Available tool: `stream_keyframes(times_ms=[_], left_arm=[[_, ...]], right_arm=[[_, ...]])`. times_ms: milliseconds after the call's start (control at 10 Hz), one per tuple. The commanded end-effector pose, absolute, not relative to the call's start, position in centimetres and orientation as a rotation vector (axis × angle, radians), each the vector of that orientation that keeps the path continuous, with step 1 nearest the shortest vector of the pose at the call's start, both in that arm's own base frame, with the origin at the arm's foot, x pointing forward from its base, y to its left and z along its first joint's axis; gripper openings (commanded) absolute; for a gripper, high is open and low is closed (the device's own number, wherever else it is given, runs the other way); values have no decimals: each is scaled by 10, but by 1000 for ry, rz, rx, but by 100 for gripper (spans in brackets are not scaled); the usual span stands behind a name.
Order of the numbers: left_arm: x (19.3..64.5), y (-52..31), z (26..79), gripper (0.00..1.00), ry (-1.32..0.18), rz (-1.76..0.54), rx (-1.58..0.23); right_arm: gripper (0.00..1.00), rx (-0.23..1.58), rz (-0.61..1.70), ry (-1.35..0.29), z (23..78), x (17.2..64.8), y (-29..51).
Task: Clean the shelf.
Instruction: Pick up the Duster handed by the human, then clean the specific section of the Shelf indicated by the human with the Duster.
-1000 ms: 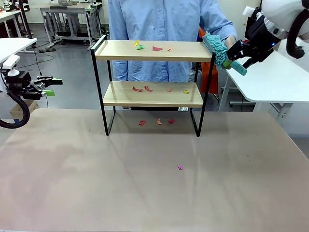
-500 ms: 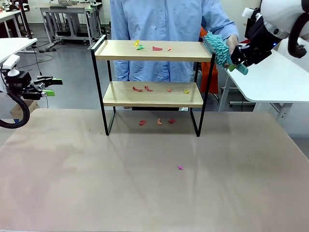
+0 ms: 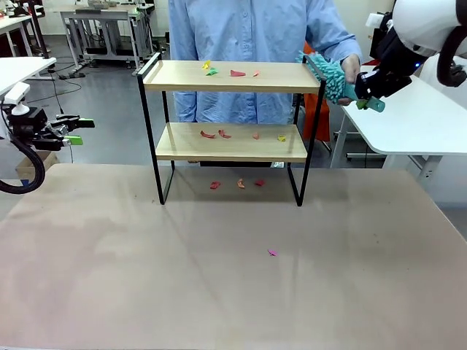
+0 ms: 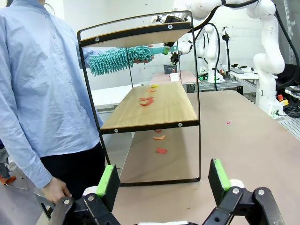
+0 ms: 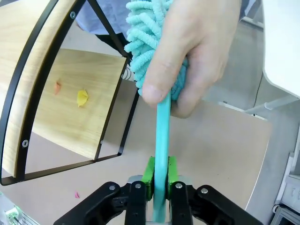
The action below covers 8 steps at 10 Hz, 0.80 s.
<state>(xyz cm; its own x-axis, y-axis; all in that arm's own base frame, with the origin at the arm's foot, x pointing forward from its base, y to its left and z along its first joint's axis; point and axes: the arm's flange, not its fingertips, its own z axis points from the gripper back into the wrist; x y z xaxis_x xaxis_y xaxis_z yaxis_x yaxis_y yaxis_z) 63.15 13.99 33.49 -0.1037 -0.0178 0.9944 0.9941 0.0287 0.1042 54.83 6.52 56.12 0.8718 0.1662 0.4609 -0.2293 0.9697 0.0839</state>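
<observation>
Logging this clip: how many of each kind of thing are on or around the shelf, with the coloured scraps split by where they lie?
Shelf: 1
Duster: 1
Top-board scraps: 4
Lower-board scraps: 4
Tabletop scraps: 4
Total: 14

The shelf (image 3: 175, 78) stands on the table (image 3: 131, 277), just left of my right gripper (image 3: 363, 93). Its top board, level with that gripper, carries coloured scraps (image 3: 238, 73). The lower board holds red and yellow bits (image 3: 208, 134). Reddish pieces (image 3: 239, 184) lie on the table beneath, and a pink bit (image 3: 272, 253) lies nearer me.
</observation>
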Motion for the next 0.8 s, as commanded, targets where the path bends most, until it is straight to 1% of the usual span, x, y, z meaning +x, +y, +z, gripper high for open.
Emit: stream_keyframes(times_ms=[0, 100, 200, 700], left_arm=[[631, 140, 337, 100, -1283, -1283, -1118], [631, 140, 337, 100, -1283, -1283, -1118], [631, 140, 337, 100, -1283, -1283, -1118], [631, 140, 337, 100, -1283, -1283, -1118]], right_arm=[[0, 101, 166, -452, 563, 545, 67], [0, 124, 156, -487, 564, 546, 63], [0, 131, 203, -463, 561, 548, 65], [0, 131, 203, -463, 561, 548, 65]])
